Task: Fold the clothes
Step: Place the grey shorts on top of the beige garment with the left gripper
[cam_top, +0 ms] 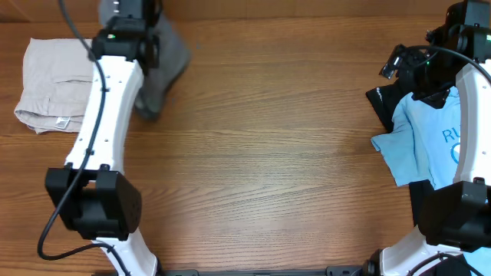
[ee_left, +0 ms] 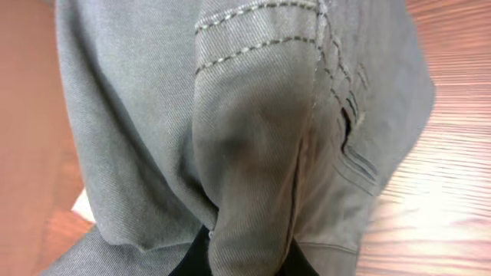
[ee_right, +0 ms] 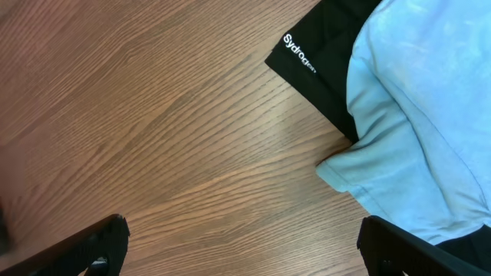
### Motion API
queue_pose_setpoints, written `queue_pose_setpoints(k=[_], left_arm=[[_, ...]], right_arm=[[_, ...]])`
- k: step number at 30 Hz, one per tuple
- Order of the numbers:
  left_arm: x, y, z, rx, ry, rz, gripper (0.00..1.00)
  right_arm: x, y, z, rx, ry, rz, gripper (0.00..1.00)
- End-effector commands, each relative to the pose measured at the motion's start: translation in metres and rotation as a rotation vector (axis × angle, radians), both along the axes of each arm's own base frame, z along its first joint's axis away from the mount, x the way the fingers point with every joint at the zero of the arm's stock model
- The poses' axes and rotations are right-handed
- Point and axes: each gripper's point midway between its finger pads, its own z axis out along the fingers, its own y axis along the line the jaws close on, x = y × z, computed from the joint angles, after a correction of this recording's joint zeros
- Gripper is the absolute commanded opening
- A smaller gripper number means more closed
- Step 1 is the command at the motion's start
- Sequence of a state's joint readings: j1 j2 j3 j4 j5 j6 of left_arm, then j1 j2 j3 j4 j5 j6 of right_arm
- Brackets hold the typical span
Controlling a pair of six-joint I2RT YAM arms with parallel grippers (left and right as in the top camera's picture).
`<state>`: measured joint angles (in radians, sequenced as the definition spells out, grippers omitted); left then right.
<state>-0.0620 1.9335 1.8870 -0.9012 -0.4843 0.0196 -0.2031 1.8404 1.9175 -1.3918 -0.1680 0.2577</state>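
**Observation.** The left gripper [ee_left: 249, 259] is clenched on a fold of the grey shorts [cam_top: 165, 65]. The cloth is pinched between its black fingers [ee_left: 198, 262], close to a stitched seam and the slit pocket [ee_left: 349, 134]. The shorts hang bunched from this grip near the far left corner of the table [cam_top: 268, 161], and their lower end appears to touch the wood. They are near the beige shorts [cam_top: 50, 84], which lie at the left edge. The right gripper [ee_right: 242, 245] is released, jaws wide, over bare wood by the right edge. It is close to the blue T-shirt [cam_top: 418, 142] and the black garment [cam_top: 381, 98] beneath it.

**Assessment.** The step in hand appears to be bringing the shorts out to open table for spreading.

**Recommendations.**
- Carry the garment toward the middle of the table, clear of the beige shorts.
- Lower it so the cloth drags out flat rather than piling up.
- A single-point pinch lets the legs twist, so the right gripper ought to take the far end of the waistband before any fold.

**Risk.** The pinch seems to gather several layers and may slip.
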Motion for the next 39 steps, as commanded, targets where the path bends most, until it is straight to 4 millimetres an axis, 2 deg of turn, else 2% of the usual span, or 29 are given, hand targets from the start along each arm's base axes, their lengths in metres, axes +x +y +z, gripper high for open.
queue_pose_setpoints(k=[1, 10, 21, 28, 31, 33, 39], left_arm=[[-0.003, 0.030, 0.036, 0.055, -0.073, 0.050, 0.04], [-0.010, 0.071, 0.038, 0.058, -0.080, 0.133, 0.04], [-0.028, 0.144, 0.038, -0.022, -0.139, 0.305, 0.04], [-0.035, 0.179, 0.032, -0.099, -0.175, 0.360, 0.04], [-0.038, 0.196, 0.023, -0.096, -0.165, 0.393, 0.04], [-0.039, 0.208, 0.010, -0.099, -0.148, 0.416, 0.04], [-0.028, 0.221, -0.030, -0.097, -0.093, 0.432, 0.05]], right_arm=[[0.002, -0.001, 0.002, -0.006, -0.008, 0.001, 1.00], [0.002, -0.001, 0.002, -0.006, -0.008, 0.001, 1.00], [0.002, -0.001, 0.002, -0.006, -0.008, 0.001, 1.00], [0.002, -0.001, 0.002, -0.006, -0.009, 0.001, 1.00], [0.002, -0.001, 0.002, -0.006, -0.008, 0.001, 1.00], [0.002, -0.001, 0.002, -0.006, -0.009, 0.001, 1.00], [0.002, -0.001, 0.002, -0.006, -0.008, 0.001, 1.00]])
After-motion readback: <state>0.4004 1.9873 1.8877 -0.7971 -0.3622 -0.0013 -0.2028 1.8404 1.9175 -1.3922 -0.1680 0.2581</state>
